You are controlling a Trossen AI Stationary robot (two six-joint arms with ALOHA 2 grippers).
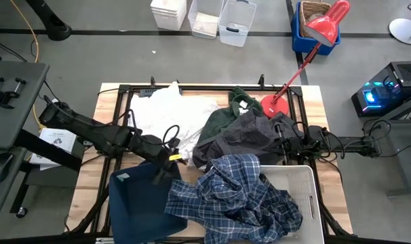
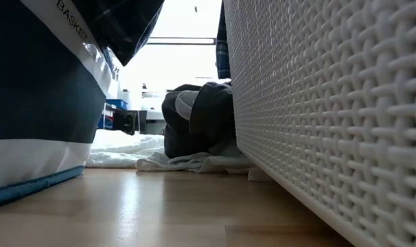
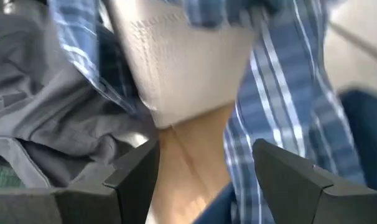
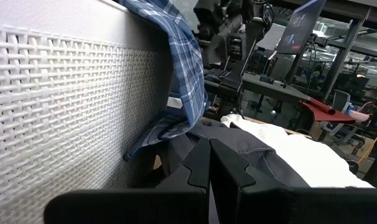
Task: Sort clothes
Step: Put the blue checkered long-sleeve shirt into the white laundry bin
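The blue-and-white plaid shirt (image 1: 232, 196) lies draped over the white plastic bin's rim and reaches onto the navy bin. The white cloth pieces (image 1: 171, 112) lie spread at the table's far left. The dark green hoodie (image 1: 226, 118) and the dark grey jacket (image 1: 249, 135) lie heaped at the middle. My left gripper (image 1: 166, 157) is open and empty (image 3: 204, 168), high over the table between the white cloth, the jacket and the navy bin. My right gripper (image 1: 281, 144) is shut (image 4: 210, 155) at the jacket's right edge (image 4: 251, 146), beside the white bin's far wall. My right gripper points level from the table's right side at the dark grey jacket's right edge (image 4: 238, 143). No cloth shows between its shut fingers. I cannot tell whether the fingertips touch the jacket.
The navy fabric bin (image 1: 141, 203) stands at the near left and the white plastic bin (image 1: 304, 183) at the near right. A red desk lamp's base (image 1: 273, 105) stands at the far right of the table. Clear tubs (image 1: 205, 19) stand on the floor beyond.
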